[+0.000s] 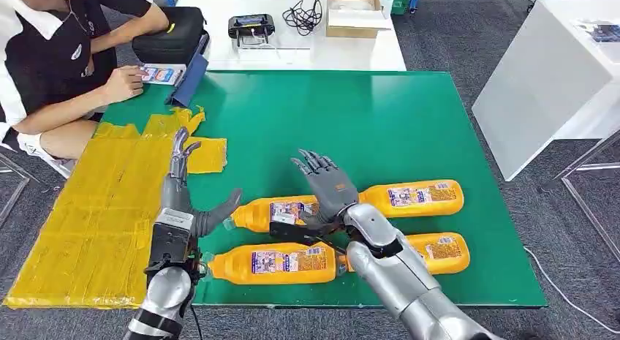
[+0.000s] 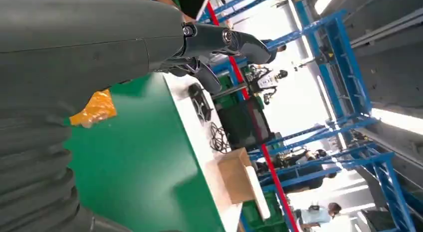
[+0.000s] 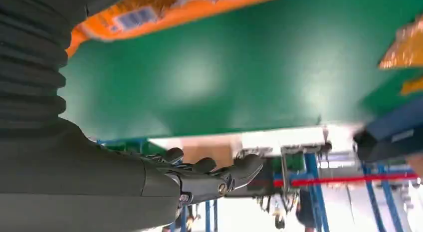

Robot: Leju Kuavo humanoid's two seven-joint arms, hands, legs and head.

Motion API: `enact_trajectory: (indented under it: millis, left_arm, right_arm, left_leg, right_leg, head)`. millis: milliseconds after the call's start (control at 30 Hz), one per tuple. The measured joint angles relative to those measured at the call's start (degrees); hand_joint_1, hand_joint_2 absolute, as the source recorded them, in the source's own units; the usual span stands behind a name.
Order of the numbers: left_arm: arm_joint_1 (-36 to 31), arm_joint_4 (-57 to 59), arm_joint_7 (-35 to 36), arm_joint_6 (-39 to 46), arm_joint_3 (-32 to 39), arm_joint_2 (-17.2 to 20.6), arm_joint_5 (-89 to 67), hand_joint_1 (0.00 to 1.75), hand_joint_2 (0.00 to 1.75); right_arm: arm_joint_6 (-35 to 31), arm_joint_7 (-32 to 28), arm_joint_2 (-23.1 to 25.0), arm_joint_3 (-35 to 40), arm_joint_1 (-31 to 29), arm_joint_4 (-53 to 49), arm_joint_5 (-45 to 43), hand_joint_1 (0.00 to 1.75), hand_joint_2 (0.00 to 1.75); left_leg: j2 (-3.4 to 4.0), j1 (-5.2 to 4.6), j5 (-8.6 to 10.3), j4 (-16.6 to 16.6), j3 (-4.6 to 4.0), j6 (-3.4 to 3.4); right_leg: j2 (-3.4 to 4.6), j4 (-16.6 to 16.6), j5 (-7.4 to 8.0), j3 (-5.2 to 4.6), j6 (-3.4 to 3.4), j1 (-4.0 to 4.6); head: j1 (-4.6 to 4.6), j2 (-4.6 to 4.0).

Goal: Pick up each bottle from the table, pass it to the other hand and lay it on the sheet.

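1. Nearest me, I see an orange bottle (image 1: 274, 262) lying flat at the green table's (image 1: 365, 121) front edge, cap toward my left hand (image 1: 183, 208). Its label is too small for me to read.
2. Another bottle (image 1: 437, 253) lies to its right, partly behind my right forearm.
3. My left hand is empty, fingers spread, over the edge of the yellow sheet (image 1: 95, 216).
4. My right hand (image 1: 327, 186) is open too, fingers extended, hovering above a third bottle (image 1: 274, 211); I can't tell whether it touches.
5. A fourth bottle (image 1: 417, 197) lies just right of that hand. No bottle is on the sheet.
6. Farther off, a seated person (image 1: 58, 62) touches a phone or tablet screen.
7. On the white table (image 1: 292, 55) behind: a black bag (image 1: 175, 33), a handheld controller (image 1: 251, 25), a coiled cable (image 1: 303, 17) and a cardboard box (image 1: 354, 11).
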Motion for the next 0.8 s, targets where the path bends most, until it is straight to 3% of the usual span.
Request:
enact_trajectory:
  millis: [400, 800]
  left_arm:
    - [-2.24, 3.21, 0.00, 0.33, -2.47, -0.37, 1.83, 0.00, 1.75]
    - [-4.53, 6.10, -1.24, 0.15, -4.94, -0.46, 3.23, 0.00, 1.75]
  right_arm:
    - [0.92, -1.84, 3.85, 0.39, -3.03, 14.13, -4.26, 0.00, 1.75]
    - [1.38, -0.31, 5.37, 0.20, -4.66, 21.74, -5.29, 0.00, 1.75]
  left_leg:
    - [0.02, 0.00, 0.00, 0.00, -0.03, 0.00]
    - [0.03, -0.01, 0.00, 0.01, -0.03, 0.00]
  right_leg:
    - [0.00, 0.00, 0.00, -0.05, 0.00, 0.00]
    - [0.01, 0.00, 0.00, -0.06, 0.00, 0.00]
  head:
    - [-0.02, 0.00]
    - [-0.02, 0.00]
